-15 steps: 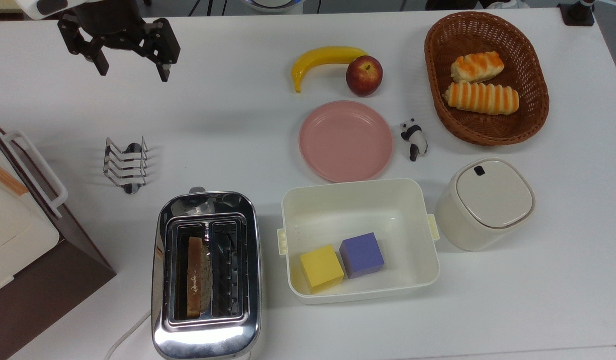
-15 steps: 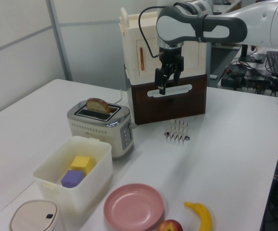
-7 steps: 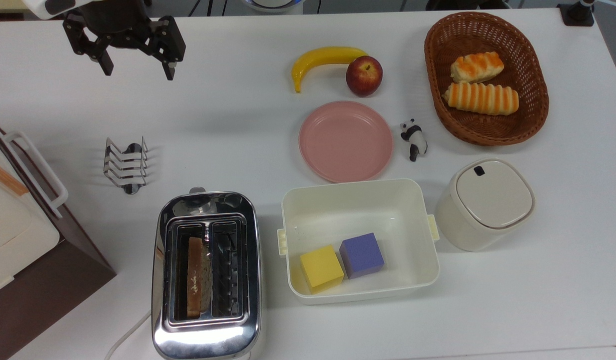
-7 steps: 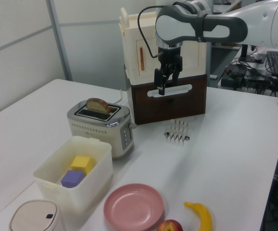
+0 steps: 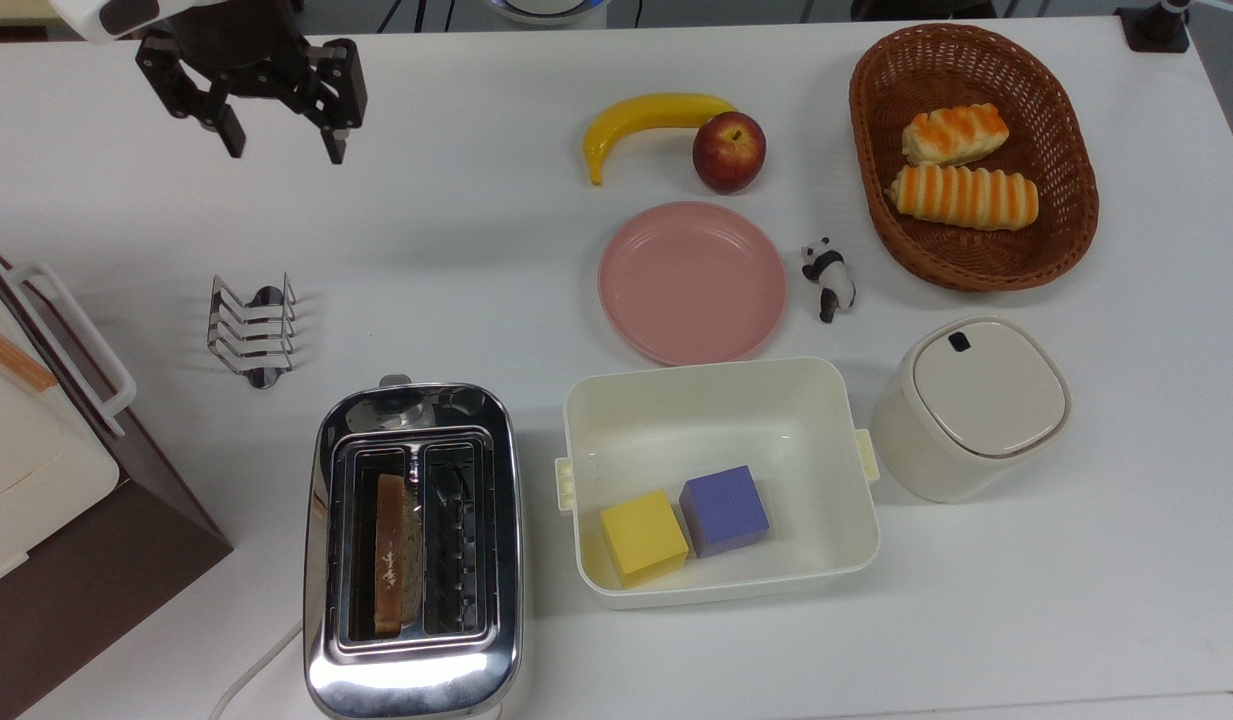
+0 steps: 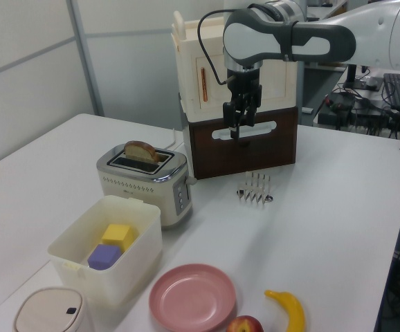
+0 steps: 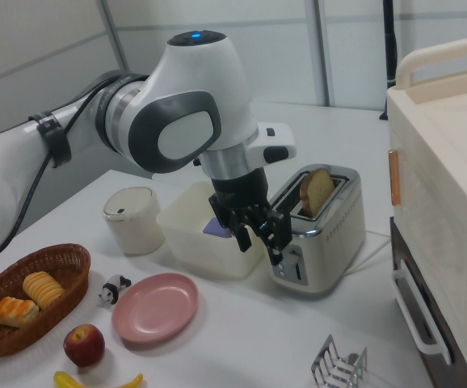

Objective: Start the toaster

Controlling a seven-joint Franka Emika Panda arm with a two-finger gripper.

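Slightly nearer the toaster (image 5: pixel 413 550) now, my gripper (image 5: pixel 281 140) hovers well beyond the toast rack (image 5: pixel 251 330) from it, fingers spread wide and empty; its slice of bread (image 5: pixel 388 553) stands raised.

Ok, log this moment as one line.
gripper: open, empty, in the air | toaster: untouched, bread slice in one slot | step: approach

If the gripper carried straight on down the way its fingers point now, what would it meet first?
Probably bare white table. The open gripper hangs fingers-down above the table's far corner in the top view, apart from the wire toast rack and well clear of the toaster. Its exact height is unclear.
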